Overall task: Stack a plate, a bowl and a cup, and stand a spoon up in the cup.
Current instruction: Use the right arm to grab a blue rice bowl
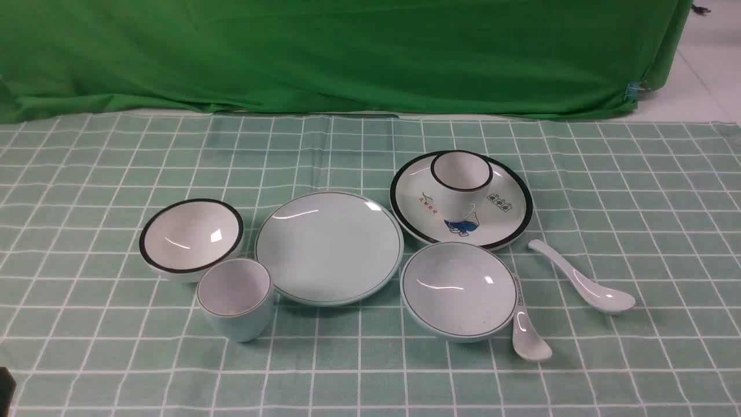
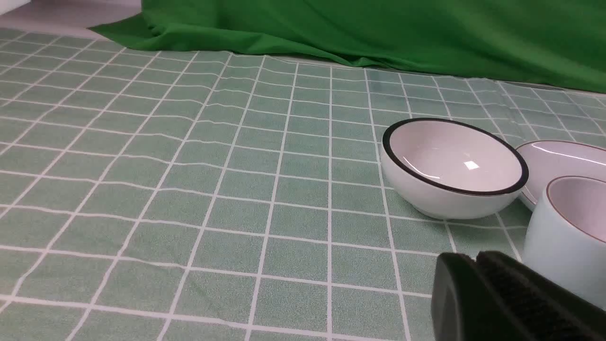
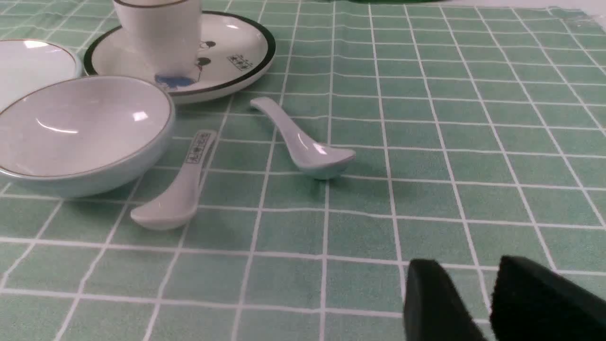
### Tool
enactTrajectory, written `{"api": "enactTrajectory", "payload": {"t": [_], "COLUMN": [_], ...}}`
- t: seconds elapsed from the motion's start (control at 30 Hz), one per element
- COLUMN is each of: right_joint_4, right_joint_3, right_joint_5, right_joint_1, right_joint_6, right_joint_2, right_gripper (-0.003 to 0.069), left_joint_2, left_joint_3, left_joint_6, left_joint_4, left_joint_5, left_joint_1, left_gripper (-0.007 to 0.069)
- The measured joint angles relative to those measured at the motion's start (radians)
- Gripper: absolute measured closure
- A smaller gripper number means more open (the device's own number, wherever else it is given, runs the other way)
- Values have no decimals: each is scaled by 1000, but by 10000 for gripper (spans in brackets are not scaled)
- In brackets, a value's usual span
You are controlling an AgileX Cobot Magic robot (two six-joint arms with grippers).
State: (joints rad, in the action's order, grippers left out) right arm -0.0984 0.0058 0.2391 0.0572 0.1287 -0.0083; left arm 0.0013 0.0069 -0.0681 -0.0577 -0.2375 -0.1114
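The pale blue plate (image 1: 330, 248) lies flat in the middle of the checked cloth. Just right of it sits the pale blue bowl (image 1: 458, 289) (image 3: 94, 182), and at the plate's front left the pale blue cup (image 1: 236, 298) (image 2: 563, 237) stands upright. The plain white spoon (image 1: 584, 279) (image 3: 307, 147) lies right of the bowl, apart from it. My left gripper (image 2: 475, 255) is shut and holds nothing, well above the cloth, off to the front left of the cup. My right gripper (image 3: 468, 263) is open and holds nothing, nearer me than the spoon. Only a bit of my left arm reaches into the front view's table area.
A white bowl with a thick black rim (image 1: 191, 237) (image 2: 450, 166) stands left of the plate. Behind the pale bowl, a white cup (image 1: 461, 179) stands on a printed black-rimmed plate (image 1: 509, 223). A spoon with a marked handle (image 1: 527, 330) (image 3: 177, 199) lies against the pale bowl's right side.
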Motion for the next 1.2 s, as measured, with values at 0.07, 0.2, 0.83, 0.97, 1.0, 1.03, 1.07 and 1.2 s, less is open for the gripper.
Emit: {"api": "enactTrajectory", "payload": {"t": [0.07,0.2,0.83,0.97,1.0,1.03,1.07,1.2], "right_joint_4": [0,0,0,0,0,0,0,0], "right_joint_3": [0,0,0,0,0,0,0,0], "right_joint_5": [0,0,0,0,0,0,0,0], "right_joint_1": [0,0,0,0,0,0,0,0], "right_joint_6": [0,0,0,0,0,0,0,0], "right_joint_2": [0,0,0,0,0,0,0,0], "right_gripper": [417,417,417,417,417,417,417,417], "left_joint_2": [0,0,0,0,0,0,0,0], "left_joint_3": [0,0,0,0,0,0,0,0], "left_joint_6": [0,0,2,20,33,62,95,195], "left_joint_4": [0,0,0,-40,-79,-143,-205,-507], "left_joint_5": [0,0,0,34,46,68,93,202], "left_joint_1": [0,0,0,0,0,0,0,0], "left_gripper": [607,607,607,607,607,607,607,607]}}
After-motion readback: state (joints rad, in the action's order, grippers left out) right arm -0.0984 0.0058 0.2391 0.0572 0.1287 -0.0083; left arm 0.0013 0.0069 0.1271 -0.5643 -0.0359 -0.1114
